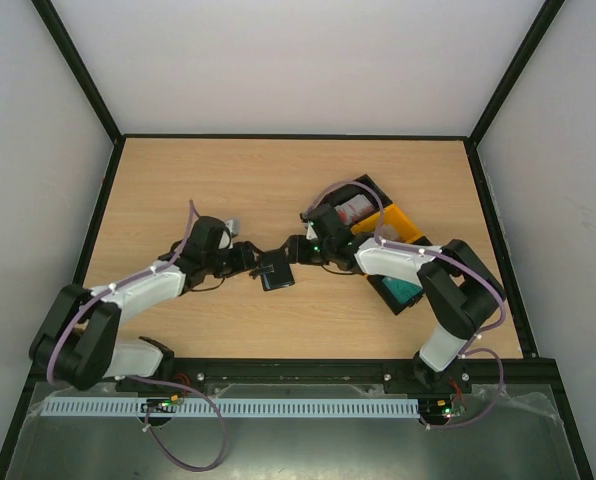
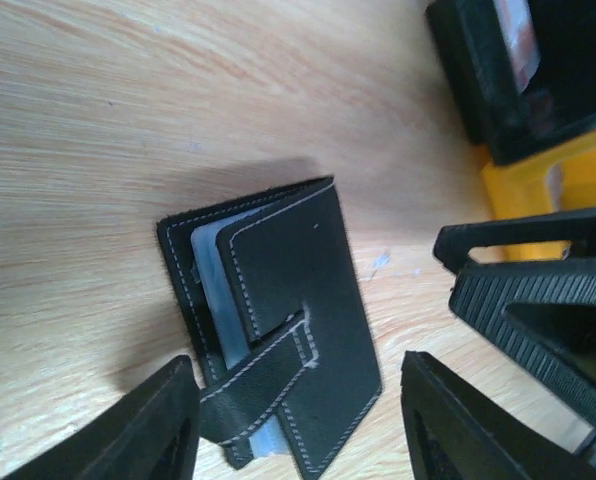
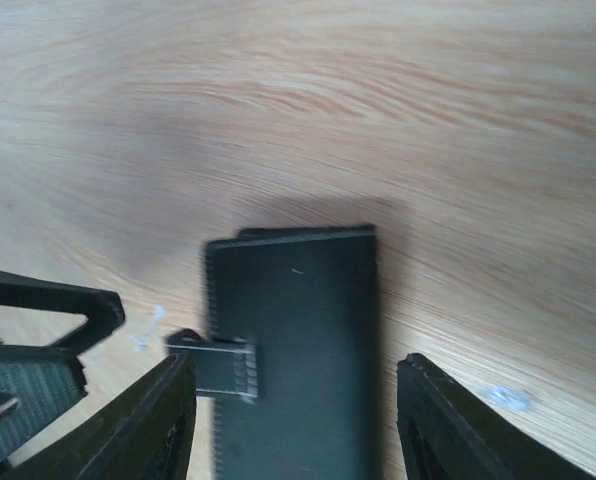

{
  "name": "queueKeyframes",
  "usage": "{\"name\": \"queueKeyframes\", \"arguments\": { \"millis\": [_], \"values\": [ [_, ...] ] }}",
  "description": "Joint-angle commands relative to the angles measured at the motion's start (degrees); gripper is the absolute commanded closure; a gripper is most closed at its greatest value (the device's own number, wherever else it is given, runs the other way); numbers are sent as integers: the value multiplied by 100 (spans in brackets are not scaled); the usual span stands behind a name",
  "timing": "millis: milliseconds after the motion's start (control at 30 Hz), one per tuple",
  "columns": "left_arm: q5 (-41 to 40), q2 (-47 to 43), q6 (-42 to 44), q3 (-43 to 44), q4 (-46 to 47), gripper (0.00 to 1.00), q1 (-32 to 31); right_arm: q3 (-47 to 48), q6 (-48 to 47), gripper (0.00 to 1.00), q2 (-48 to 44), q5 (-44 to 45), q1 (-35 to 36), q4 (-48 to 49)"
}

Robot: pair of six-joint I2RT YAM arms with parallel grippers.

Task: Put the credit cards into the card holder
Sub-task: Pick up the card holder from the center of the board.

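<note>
The black card holder (image 1: 275, 270) lies folded on the wooden table between my two grippers. In the left wrist view the card holder (image 2: 278, 300) shows white stitching, a clasp tab (image 2: 248, 385) and a pale blue inner layer at its edge. My left gripper (image 2: 296, 362) is open, its fingers on either side of the holder's near end. My right gripper (image 3: 296, 365) is also open and straddles the card holder (image 3: 298, 330) from the other side. A red-and-white credit card (image 1: 353, 208) lies in the black bin. A teal item shows under the right arm.
Joined black bin (image 1: 370, 192) and yellow bin (image 1: 396, 222) stand at the back right; the left wrist view shows the same black bin (image 2: 478, 90) and yellow bin (image 2: 538, 190). Another black tray (image 1: 388, 298) holds the teal item. A black frame (image 1: 278, 136) edges the table.
</note>
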Motion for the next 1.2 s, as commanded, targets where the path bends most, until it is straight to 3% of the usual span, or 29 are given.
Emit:
{"name": "queueKeyframes", "arguments": {
  "millis": [0, 200, 500, 667, 833, 933, 1033, 1167],
  "values": [
    [308, 590, 333, 192, -13, 41, -92, -266, 36, 45, 132, 127, -68, -180],
    [409, 1372, 379, 333, -20, 41, -98, -328, 153, 45, 500, -454, -77, 298],
    [47, 1859, 510, 312, -511, 70, -96, -715, 629, 46, 839, -1035, -149, 1287],
    [-305, 2084, 578, 198, -709, 75, -86, -959, 1015, 47, 1014, -1511, -162, 2208],
    [-355, 2088, 606, 89, -677, 75, -63, -944, 1243, 57, 1189, -1637, -157, 2752],
    [-326, 1899, 614, 92, -695, 71, -39, -830, 1166, 82, 1119, -1326, -164, 2552],
    [-390, 1373, 618, 137, -749, 58, 8, -609, 780, 98, 814, -745, -162, 1728],
    [-548, 464, 601, 398, -1037, 42, 122, -17, -133, 98, 200, 259, -162, -138]
  ]
}}
